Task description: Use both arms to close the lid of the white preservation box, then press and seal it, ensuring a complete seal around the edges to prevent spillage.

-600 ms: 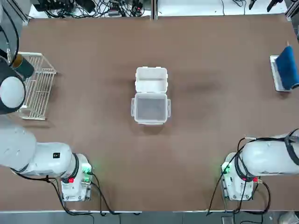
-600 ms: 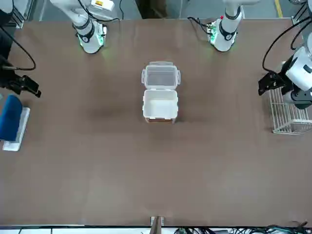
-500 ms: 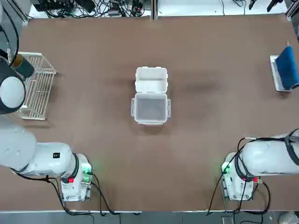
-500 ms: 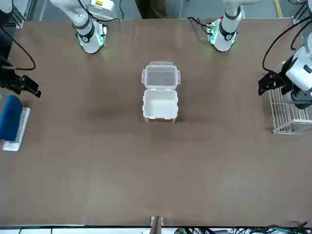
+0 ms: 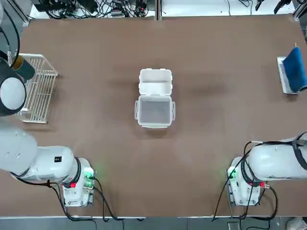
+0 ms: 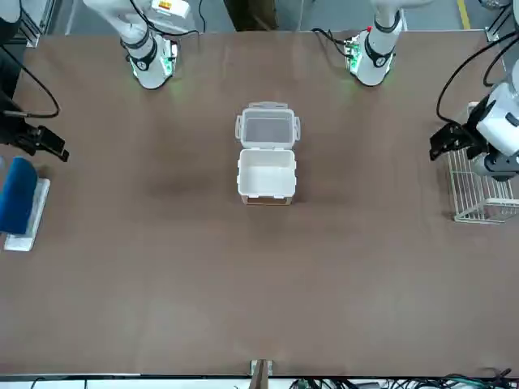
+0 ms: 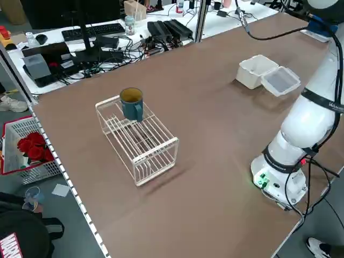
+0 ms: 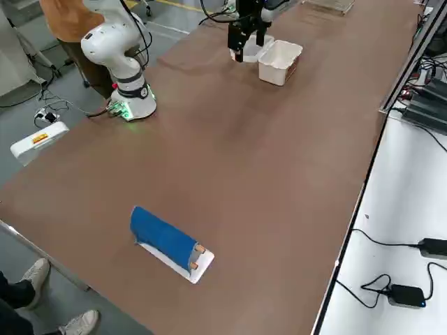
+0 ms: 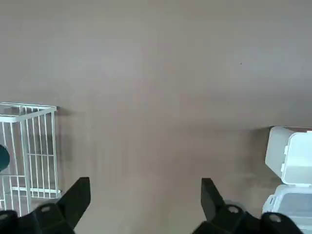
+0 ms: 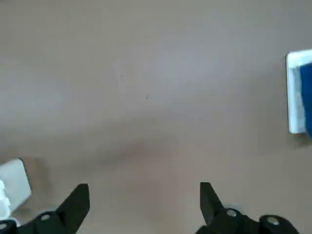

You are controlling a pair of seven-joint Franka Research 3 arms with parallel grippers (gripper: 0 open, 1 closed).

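White preservation box [image 5: 155, 82] located table centre, open; lid [image 5: 154, 111] laid flat on near side, joined to box. Left gripper [image 9: 145, 204] held high at far left, near wire rack [image 5: 37, 88], fingers apart. Right gripper [image 10: 144, 204] held at far right, near blue-topped tray [image 5: 291, 74], fingers apart. Nothing gripped.
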